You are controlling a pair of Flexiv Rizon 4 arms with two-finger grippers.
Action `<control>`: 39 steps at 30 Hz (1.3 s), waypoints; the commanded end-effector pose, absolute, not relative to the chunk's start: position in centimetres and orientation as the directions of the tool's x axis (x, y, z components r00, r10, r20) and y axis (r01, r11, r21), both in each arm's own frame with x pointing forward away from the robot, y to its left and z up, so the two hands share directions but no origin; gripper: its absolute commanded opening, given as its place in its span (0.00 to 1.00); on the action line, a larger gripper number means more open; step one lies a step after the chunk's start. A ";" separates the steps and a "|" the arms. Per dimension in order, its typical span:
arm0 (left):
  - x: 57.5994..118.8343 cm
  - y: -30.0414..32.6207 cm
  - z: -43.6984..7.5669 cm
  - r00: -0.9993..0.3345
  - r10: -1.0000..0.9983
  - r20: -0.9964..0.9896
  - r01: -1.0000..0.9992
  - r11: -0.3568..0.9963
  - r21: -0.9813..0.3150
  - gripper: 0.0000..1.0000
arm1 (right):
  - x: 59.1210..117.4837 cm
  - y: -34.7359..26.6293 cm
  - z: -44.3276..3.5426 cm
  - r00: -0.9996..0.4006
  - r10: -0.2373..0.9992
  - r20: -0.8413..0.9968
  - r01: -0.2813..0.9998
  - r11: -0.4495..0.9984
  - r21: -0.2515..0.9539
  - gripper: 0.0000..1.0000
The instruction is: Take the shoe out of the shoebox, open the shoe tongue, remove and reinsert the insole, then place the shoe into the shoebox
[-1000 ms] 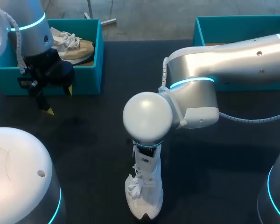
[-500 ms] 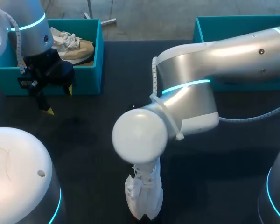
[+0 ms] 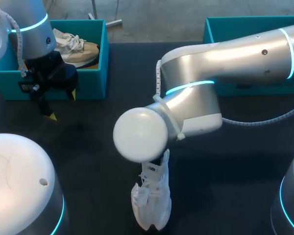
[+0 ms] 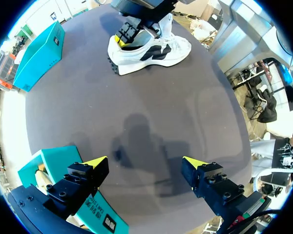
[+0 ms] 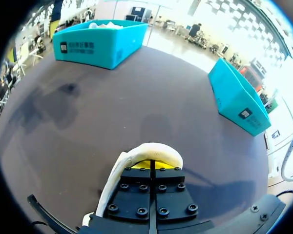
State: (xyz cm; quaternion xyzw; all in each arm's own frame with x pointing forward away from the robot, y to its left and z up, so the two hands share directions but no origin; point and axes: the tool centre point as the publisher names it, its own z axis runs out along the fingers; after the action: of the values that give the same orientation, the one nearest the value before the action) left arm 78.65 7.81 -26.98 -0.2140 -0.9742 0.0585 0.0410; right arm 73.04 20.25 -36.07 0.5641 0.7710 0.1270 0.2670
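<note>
Two arms: right fingers [image 5: 136, 187] are shut inside the opening of the white shoe [image 4: 156, 51] on the worktop [image 3: 103, 122]; left fingers [image 4: 95, 165] spread wide beside the shoebox [image 3: 88, 83].

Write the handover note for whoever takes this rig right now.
Left gripper: open, empty, over the table beside the left shoebox, which holds a tan shoe.
Right gripper: shut, empty, inside the white shoe's opening at its heel end; the shoe stands sole down mid-table.
Right shoebox: mostly hidden behind the right arm.
Done: white shoe is out of a box.
Left: tongue and insole state cannot be seen; check, finish those steps, then box the shoe.
</note>
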 end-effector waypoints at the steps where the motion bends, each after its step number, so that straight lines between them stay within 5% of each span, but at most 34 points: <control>1: 78.5 7.9 -27.0 -0.905 0.422 0.053 0.412 0.902 -0.129 1.00 | 72.3 20.4 -36.9 0.387 0.913 0.131 0.726 -0.390 0.566 0.00; 22: 78.5 7.9 -27.0 -0.905 0.422 0.053 0.412 0.902 -0.129 1.00 | 73.6 19.6 -41.2 0.393 0.905 0.160 0.796 -0.423 0.433 0.00; 39: 78.5 7.9 -27.0 -0.905 0.422 0.053 0.412 0.902 -0.129 1.00 | 67.1 21.7 -40.0 0.377 0.917 0.132 0.843 -0.399 0.361 0.00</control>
State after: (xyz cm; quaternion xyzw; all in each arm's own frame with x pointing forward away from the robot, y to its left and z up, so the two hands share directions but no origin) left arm 78.65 7.81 -26.98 -0.2139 -0.9742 0.0585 0.0410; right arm 68.22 20.93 -39.65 0.6051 0.7741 0.1113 0.1490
